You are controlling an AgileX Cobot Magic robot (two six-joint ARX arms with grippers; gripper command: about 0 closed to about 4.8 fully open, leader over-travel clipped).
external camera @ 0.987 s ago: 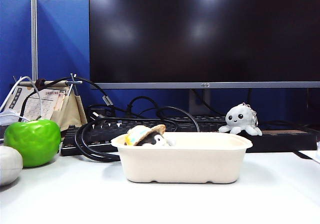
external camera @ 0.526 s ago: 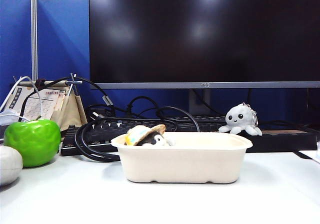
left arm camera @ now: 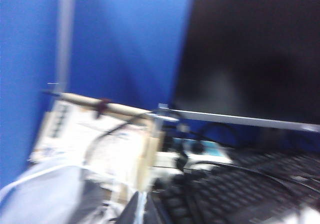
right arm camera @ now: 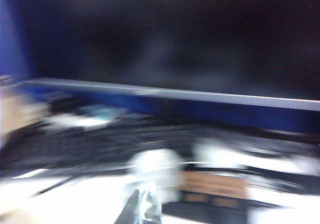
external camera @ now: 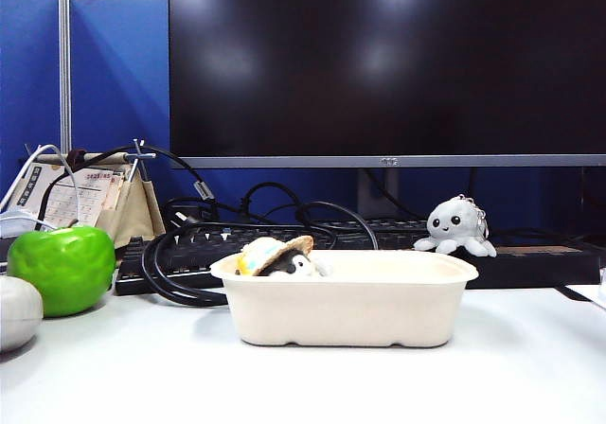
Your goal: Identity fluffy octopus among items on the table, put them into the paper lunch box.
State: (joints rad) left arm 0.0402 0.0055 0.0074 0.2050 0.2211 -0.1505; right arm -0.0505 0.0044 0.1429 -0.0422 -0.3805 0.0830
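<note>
The fluffy octopus (external camera: 456, 227) sits behind the paper lunch box (external camera: 346, 298) (unpicked), since left tool (left arm camera: 141, 210) and right tool (right arm camera: 141, 209) hang closed, empty, away from it.

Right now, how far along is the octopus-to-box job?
Nothing done yet. The fluffy octopus sits behind the paper lunch box, by the monitor stand. The box holds only a straw-hatted plush. Nothing in hand: left gripper and right gripper have jaws shut, empty, away from it. Left: grasp, carry, drop in.

At your far left sits a green apple (external camera: 62, 268); behind it a black keyboard (external camera: 275, 246), looped cables (external camera: 189, 254), and a dark monitor (external camera: 388, 64).
</note>
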